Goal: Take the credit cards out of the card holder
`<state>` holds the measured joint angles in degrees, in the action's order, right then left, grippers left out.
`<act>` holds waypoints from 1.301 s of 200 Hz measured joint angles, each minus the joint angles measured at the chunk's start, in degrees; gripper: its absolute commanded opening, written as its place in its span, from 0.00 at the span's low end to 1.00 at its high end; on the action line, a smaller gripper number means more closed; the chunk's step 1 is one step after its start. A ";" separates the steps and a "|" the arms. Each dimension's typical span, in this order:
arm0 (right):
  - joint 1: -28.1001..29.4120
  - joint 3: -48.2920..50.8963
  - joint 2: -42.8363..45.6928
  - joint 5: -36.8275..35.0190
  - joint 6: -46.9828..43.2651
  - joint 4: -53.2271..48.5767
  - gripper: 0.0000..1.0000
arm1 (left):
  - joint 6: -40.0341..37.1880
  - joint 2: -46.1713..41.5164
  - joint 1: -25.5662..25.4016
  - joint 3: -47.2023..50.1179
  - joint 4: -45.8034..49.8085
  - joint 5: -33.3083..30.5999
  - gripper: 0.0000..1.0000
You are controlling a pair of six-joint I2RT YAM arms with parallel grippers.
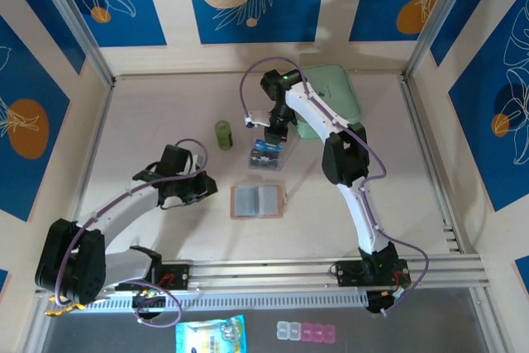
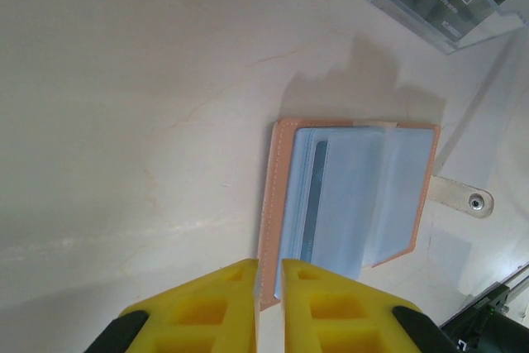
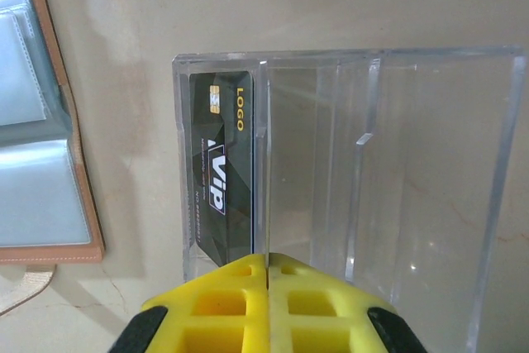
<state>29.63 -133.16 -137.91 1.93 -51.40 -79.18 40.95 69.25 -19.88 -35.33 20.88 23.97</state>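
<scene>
Right gripper hangs over the near wall of the clear box, yellow fingers pressed together with barely a seam between them. Honestly can't tell if a card edge is pinched in there or if it's got nothing.

In the box's leftmost compartment there's a black VIP card standing on edge. There's also a thin blue edge right against it that I'd guess is a second card. So my read is that part of the job is done: at least one card is out of the card holder and parked in the box.

Card holder itself lies open and flat on the table, just beside the box, snap tab flopped out to the side. Left gripper hovers just to the left of it, fingers almost closed with only a slit between them, gripping nothing.

What's left — through the cloudy pockets in the left wrist view there's a darker greyish strip behind one, which looks to me like a card not pulled yet. Can't say how many more are tucked in. I'd call it partway — not finished.
</scene>
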 measured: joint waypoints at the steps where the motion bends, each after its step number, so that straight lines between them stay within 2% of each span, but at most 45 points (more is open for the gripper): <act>1: -0.02 0.00 0.00 0.00 0.09 0.02 0.17 | 0.00 0.00 0.00 0.00 0.02 0.02 0.14; 44: -0.42 0.87 0.37 -0.07 1.97 2.60 0.21 | -0.02 0.00 0.13 0.04 0.20 0.00 0.14; 91: -0.39 7.63 4.83 -2.82 5.53 10.91 0.18 | -0.02 0.00 0.17 0.04 0.17 0.02 0.14; 118: -0.35 9.27 6.84 -3.39 7.04 14.03 0.20 | -0.02 0.00 0.17 0.11 0.15 0.04 0.14; 194: 0.15 14.12 7.19 -8.11 8.66 21.16 0.17 | 0.00 0.00 0.26 0.48 0.15 0.24 0.14; 260: 0.92 16.72 7.21 -9.46 8.57 23.58 0.28 | 0.00 -0.22 0.26 0.50 0.17 0.26 0.14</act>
<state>30.55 -116.44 -130.69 -7.53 -42.83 -55.59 40.95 69.04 -19.62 -34.83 21.06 24.23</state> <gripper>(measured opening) 0.263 0.142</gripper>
